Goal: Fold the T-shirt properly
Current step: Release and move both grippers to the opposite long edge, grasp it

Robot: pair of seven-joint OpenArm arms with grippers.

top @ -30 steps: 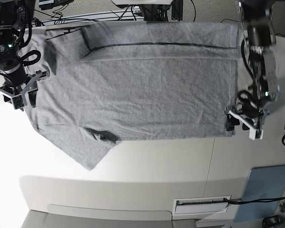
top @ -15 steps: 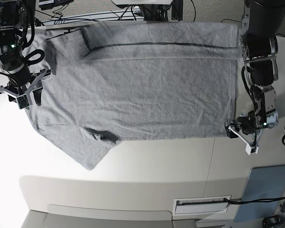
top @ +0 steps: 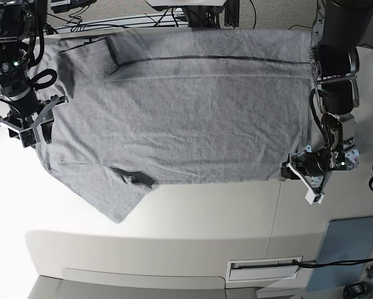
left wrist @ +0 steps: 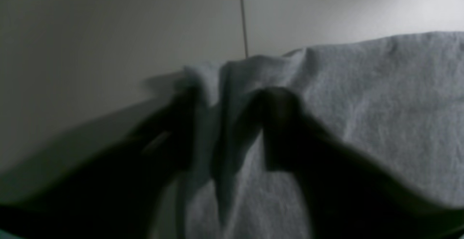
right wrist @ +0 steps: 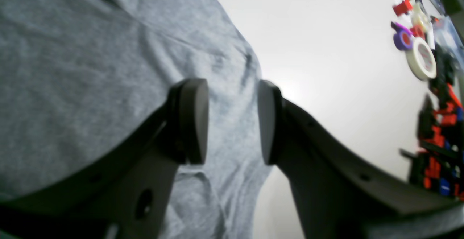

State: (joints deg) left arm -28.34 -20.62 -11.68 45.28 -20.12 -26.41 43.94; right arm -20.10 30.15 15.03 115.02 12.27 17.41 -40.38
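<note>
grey t-shirt (top: 186,106) flat, plain side up; we read no lettering.
left gripper (left wrist: 228,123) pinches its corner; right gripper (right wrist: 232,121) gapes, holding nothing.

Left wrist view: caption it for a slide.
Left gripper closing its jaws on a bunched corner of the grey T-shirt.

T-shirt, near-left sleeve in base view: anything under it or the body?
Only the white table shows around the T-shirt. A dark fold sits at the sleeve seam. Whatever lies beneath the cloth is covered.
</note>
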